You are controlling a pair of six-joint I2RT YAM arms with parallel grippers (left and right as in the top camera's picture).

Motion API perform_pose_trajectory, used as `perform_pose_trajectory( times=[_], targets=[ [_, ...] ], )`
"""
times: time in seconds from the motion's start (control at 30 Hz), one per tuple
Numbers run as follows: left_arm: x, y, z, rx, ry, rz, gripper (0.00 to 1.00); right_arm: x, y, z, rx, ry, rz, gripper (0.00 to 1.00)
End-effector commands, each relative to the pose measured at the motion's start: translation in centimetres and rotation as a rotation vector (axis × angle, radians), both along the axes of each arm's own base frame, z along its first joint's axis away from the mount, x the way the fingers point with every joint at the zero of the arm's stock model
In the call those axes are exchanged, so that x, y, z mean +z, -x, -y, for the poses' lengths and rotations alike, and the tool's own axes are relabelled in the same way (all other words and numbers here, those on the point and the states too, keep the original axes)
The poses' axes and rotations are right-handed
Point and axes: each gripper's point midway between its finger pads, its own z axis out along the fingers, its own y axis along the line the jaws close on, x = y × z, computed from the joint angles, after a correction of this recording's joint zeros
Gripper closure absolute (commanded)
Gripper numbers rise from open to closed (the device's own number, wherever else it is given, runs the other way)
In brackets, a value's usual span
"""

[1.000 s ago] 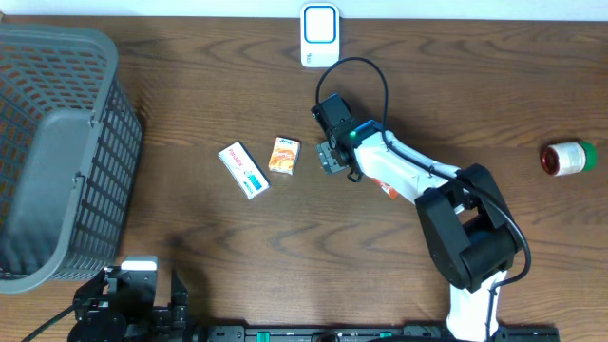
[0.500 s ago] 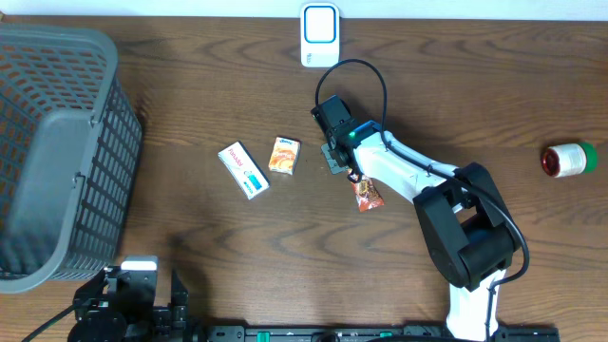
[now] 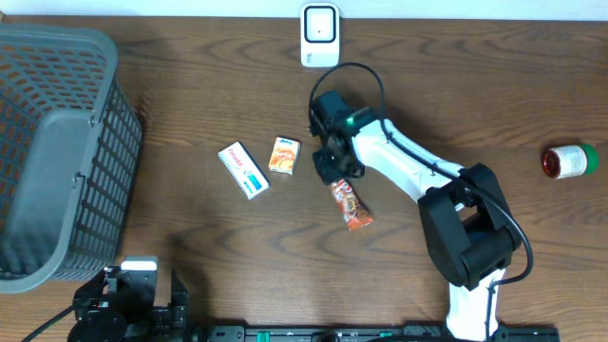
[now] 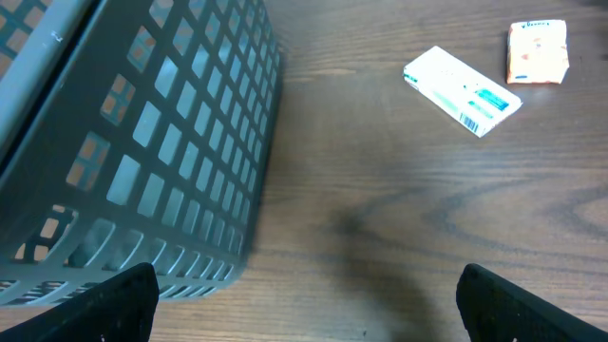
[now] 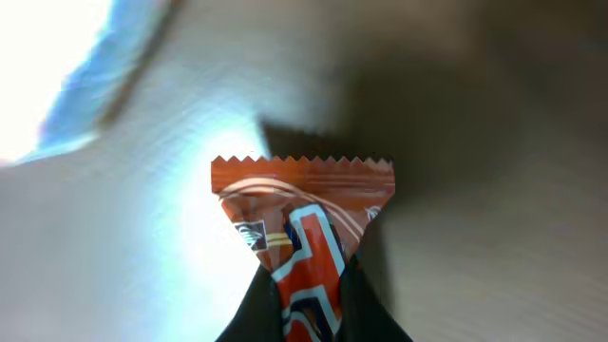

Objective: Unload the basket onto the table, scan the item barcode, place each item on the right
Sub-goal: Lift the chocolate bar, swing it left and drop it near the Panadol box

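An orange-red snack wrapper (image 3: 351, 206) with a zigzag end hangs from my right gripper (image 3: 334, 175), which is shut on one end of it over the middle of the table. The right wrist view shows the wrapper (image 5: 302, 223) pinched between the two dark fingers (image 5: 249, 318) of the right gripper (image 5: 309, 321). A white scanner (image 3: 319, 34) stands at the far edge, beyond the gripper. My left gripper (image 4: 323, 313) stays raised at the near left, open and holding nothing. In the overhead view it (image 3: 123, 296) sits by the basket's near corner.
A white medicine box (image 3: 243, 169) and a small orange box (image 3: 285, 155) lie left of the right gripper. A large grey basket (image 3: 57, 152) fills the left side. A red and green canister (image 3: 568, 159) lies on its side at the far right.
My right gripper has shut on the snack wrapper. The wrapper, mostly hidden under the arm before, now hangs in plain view below the gripper. The left arm has not moved.
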Motion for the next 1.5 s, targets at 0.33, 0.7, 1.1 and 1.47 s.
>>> perform_pose_trajectory(
  times=[0.33,0.7,1.1,1.47],
  targets=[
    [0.2,0.1,0.1,-0.009,0.005,0.010,0.01,8.1,3.4,-6.6,0.155,-0.746,-0.326,0.99],
    [0.2,0.1,0.1,-0.009,0.005,0.010,0.01,12.1,0.5,-9.4,0.514,-1.326,-0.102,0.99],
    [0.1,0.1,0.1,-0.009,0.005,0.010,0.01,11.7,0.2,-12.7,0.831,-1.430,0.130,0.97],
    [0.2,0.1,0.1,-0.009,0.005,0.010,0.01,6.0,-3.3,-9.1,0.685,-1.409,0.118,0.71]
  ],
)
